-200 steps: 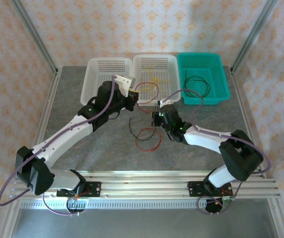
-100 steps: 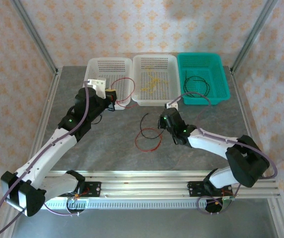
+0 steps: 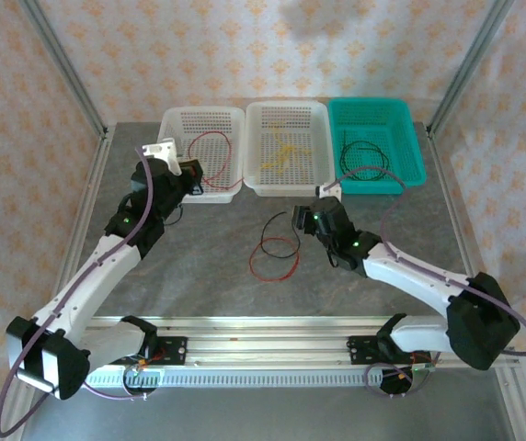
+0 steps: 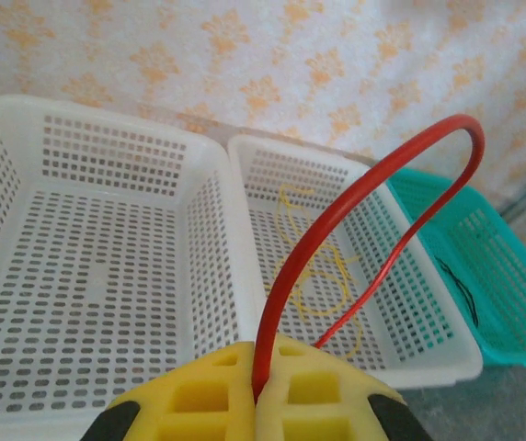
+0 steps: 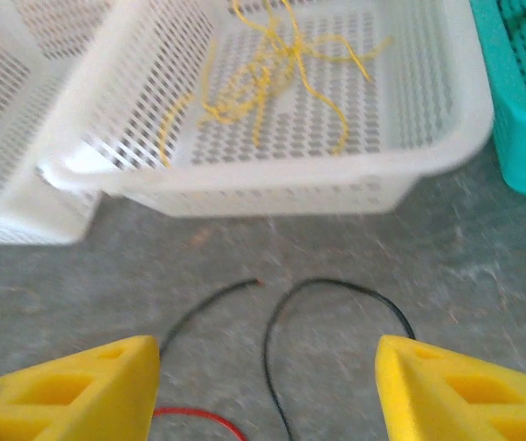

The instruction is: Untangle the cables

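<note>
Top cam: left gripper (image 3: 192, 176) sits at the near rim of the left white basket (image 3: 173, 124), pinching a red cable (image 3: 217, 135) that arcs over that basket. The right gripper (image 3: 302, 220) is low over the table (image 3: 410, 230), jaws apparently apart. Just left of it, loose on the table, lie a black loop (image 3: 277, 241) and a red loop (image 3: 274, 265), overlapping; can't tell if knotted. There's a yellow cable (image 3: 281, 152) in the middle white basket (image 3: 286, 108) and a black cable (image 3: 364, 158) in the teal basket (image 3: 373, 103).

Left wrist cam: fingers (image 4: 199, 395) pressed together on the red cable. It rises from the seam in a tall hairpin arch and drops back behind the pads. The clamp point is clear here, unresolved from above.

Right wrist cam: fingers wide apart, bare table between them. The black loop curves across the gap on the table, a black strand end lies beside it, and a red sliver shows at the bottom edge. The yellow cable reads as a loose scribble, detail lost from above.
</note>
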### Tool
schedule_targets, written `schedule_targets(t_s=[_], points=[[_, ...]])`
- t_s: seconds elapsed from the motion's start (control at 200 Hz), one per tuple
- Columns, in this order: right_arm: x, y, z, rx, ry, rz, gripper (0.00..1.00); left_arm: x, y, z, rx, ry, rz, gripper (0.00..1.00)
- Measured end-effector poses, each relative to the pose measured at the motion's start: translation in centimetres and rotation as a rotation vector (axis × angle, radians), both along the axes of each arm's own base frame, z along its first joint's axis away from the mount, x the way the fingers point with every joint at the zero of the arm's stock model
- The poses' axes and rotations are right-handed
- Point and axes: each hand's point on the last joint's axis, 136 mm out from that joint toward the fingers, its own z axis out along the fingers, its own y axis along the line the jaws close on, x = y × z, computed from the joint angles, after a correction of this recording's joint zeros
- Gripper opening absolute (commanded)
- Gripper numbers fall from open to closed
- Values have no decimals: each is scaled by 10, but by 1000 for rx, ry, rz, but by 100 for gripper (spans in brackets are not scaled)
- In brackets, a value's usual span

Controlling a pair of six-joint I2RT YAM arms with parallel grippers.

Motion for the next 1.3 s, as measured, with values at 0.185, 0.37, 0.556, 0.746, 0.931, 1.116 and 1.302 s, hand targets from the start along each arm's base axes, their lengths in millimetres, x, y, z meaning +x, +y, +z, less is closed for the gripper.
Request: schedule_targets(t_s=[0.185, 0.37, 0.556, 0.746, 0.931, 1.116, 1.302], points=[[14, 25, 56, 117, -90, 52, 63, 35, 22, -18, -29, 66, 84, 0], [35, 55, 91, 203, -129, 103, 62, 67, 47, -36, -37, 113, 153, 0], [41, 73, 84, 225, -90, 146, 62, 100, 66, -59, -63, 162, 181, 0], [40, 76, 75, 236, -60, 151, 61, 142, 74, -81, -69, 217, 186, 0], [34, 69, 48, 212, 1, 129, 60, 173, 70, -104, -64, 287, 177, 0], [23, 55, 21, 162, 66, 97, 60, 186, 70, -141, -51, 371, 180, 22], [15, 37, 22, 136, 69, 43, 47, 187, 71, -158, -26, 416, 180, 56]])
